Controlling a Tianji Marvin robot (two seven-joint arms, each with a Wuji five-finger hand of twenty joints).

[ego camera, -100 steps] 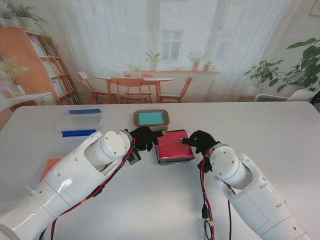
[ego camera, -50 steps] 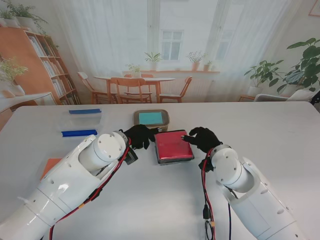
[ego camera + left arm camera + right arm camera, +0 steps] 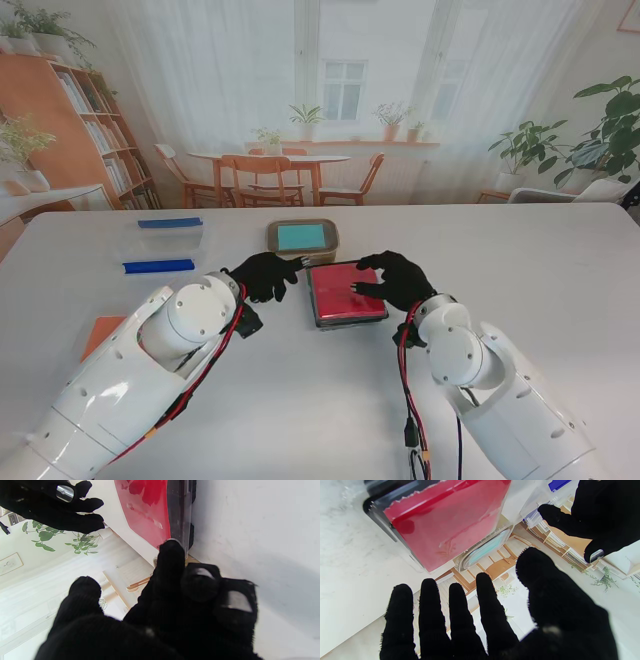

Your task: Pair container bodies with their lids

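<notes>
Mid-tabletop, our spread right hand (image 3: 396,281) and loosely open left hand (image 3: 264,275) flank the red lid (image 3: 344,289) on its box (image 3: 350,318); clasping the box from both sides seems next.

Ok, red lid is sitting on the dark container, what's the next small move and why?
Probably move the right hand to the box's right side to clasp it with the left. Its fingers are spread over the lid's right edge, the lid already lies on the dark container, and the left hand sits at the left edge, holding nothing.

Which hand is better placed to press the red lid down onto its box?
Probably the right hand: it hovers open over the red lid, fingers spread above it. The left hand sits beside the box's far left corner, off the lid.
</notes>
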